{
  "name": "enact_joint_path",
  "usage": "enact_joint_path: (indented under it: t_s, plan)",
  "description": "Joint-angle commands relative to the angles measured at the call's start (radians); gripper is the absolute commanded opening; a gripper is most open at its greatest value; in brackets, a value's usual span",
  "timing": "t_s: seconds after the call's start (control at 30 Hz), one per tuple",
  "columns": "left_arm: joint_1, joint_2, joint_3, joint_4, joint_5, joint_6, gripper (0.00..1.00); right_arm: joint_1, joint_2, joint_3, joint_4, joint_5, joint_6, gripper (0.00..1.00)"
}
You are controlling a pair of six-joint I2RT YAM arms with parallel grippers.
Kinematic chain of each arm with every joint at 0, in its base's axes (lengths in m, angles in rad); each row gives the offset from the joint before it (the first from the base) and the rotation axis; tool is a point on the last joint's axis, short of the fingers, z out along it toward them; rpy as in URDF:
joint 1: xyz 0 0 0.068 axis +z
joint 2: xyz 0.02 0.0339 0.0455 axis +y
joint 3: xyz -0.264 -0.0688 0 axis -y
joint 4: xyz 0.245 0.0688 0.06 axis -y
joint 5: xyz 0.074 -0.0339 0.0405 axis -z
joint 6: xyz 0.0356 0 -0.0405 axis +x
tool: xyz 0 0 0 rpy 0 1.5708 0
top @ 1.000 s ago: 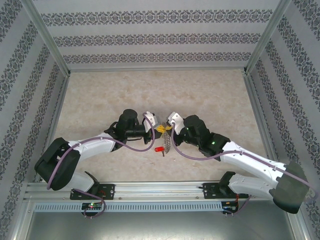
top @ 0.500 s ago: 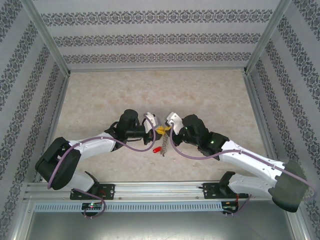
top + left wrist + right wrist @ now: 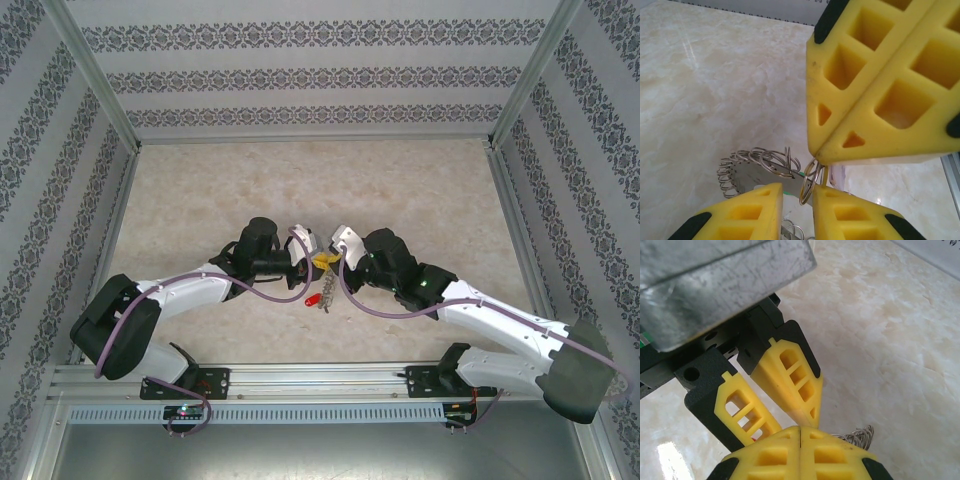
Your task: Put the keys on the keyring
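Over the middle of the table my two grippers meet tip to tip. The right gripper (image 3: 334,262) (image 3: 800,429) is shut, pinching one wire loop (image 3: 814,165) of the keyring (image 3: 328,288). Below it hangs the ring's grey plate (image 3: 752,176), fringed with small loops. The left gripper (image 3: 311,263) (image 3: 797,192) stands slightly open just below the right one, and the pinched loop hangs in the gap against its right finger (image 3: 850,212). A key's red tag (image 3: 310,298) dangles by the ring. Slivers of green tag (image 3: 802,173) and lilac tag (image 3: 837,176) peek out behind the loop.
The marble-patterned table top (image 3: 420,190) stretches behind and to both sides of the grippers. Patterned walls and aluminium posts (image 3: 95,75) fence it in. The mounting rail (image 3: 320,380) runs along the near edge.
The left gripper's jaws have parted a little. The keyring and red tag have drifted slightly left with the right gripper.
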Motion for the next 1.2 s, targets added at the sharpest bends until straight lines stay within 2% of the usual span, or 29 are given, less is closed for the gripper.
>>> enact_joint_path:
  t_s: [0.0,0.3,0.4,0.43,0.5,0.6,1.17]
  plan:
    - [-0.013,-0.023,0.033,-0.019,0.018,0.026,0.24,0.013,0.008,0.035,0.011,-0.044,-0.010,0.00]
    - [-0.012,-0.040,0.042,-0.023,0.018,0.033,0.26,0.013,0.023,0.041,-0.001,-0.056,-0.009,0.00]
    - [-0.012,-0.040,0.048,-0.033,0.019,0.040,0.23,0.013,0.027,0.043,-0.008,-0.063,-0.006,0.00]
    - [-0.013,-0.042,0.049,-0.033,0.017,0.043,0.21,0.013,0.029,0.044,-0.013,-0.066,-0.006,0.00]
    - [-0.014,-0.042,0.054,-0.037,0.017,0.048,0.10,0.013,0.032,0.046,-0.020,-0.069,-0.001,0.00]
    - [-0.013,-0.047,0.058,-0.047,0.013,0.053,0.00,0.011,0.033,0.043,-0.038,-0.072,0.010,0.00]
    - [-0.014,-0.059,0.060,-0.044,0.013,0.053,0.00,-0.021,0.033,0.030,-0.103,-0.067,0.068,0.04]
